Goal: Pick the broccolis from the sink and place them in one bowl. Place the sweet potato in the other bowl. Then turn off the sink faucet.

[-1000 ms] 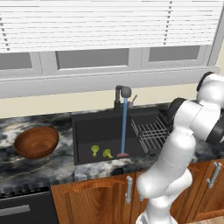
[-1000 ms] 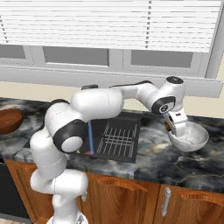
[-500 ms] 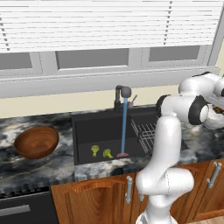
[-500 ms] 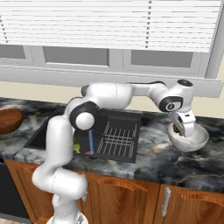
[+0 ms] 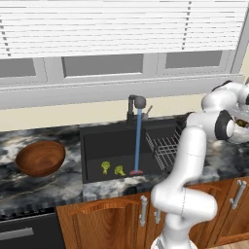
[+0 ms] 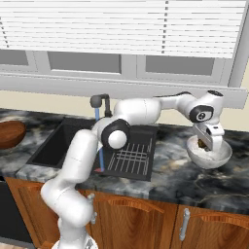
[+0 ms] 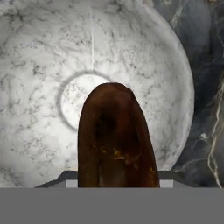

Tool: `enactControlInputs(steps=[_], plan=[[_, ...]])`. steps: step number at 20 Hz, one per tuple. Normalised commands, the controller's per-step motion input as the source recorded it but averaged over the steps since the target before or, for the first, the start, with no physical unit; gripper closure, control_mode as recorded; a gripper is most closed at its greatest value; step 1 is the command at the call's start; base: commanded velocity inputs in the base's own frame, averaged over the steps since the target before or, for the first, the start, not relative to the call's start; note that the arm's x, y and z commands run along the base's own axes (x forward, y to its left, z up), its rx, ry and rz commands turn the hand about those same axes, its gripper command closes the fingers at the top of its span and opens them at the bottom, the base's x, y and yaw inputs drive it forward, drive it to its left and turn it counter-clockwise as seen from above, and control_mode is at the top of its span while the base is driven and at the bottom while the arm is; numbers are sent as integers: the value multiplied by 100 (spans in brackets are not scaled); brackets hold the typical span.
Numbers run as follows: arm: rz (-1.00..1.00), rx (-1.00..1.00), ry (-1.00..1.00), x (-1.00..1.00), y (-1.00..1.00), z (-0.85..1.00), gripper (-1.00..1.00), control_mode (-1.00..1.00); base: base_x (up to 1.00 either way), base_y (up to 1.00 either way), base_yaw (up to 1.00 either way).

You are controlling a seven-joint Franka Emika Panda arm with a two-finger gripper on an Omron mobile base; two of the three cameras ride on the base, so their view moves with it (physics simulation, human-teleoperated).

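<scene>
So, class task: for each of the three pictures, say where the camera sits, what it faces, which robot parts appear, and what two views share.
Left base view: behind-left, facing the sink and wooden bowl; arm at right.
Right base view: behind-right, facing the speckled bowl; arm reaches over it, gripper inside.
Hand view: on the hand, looking down into the speckled bowl, sweet potato held.
Both base views share the running faucet.

Robot arm [image 6: 141,111]: glossy white rounded segments, dark grey joint discs, thick cylindrical links; white hand block behind a small pale gripper [image 6: 206,141].
</scene>
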Motion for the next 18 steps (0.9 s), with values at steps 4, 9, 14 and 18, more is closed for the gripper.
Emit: enactControlInputs(steps=[4,9,14,18], plan=[[-1,-3,12,23,14,-45,-100,-100,0,0,0],[-3,-1,1,2,3,-36,-100,-100,0,0,0],[-1,0,-4,1,0,-9,-100,-100,0,0,0],[0,0,-26,0,19,15,-100,-100,0,0,0]])
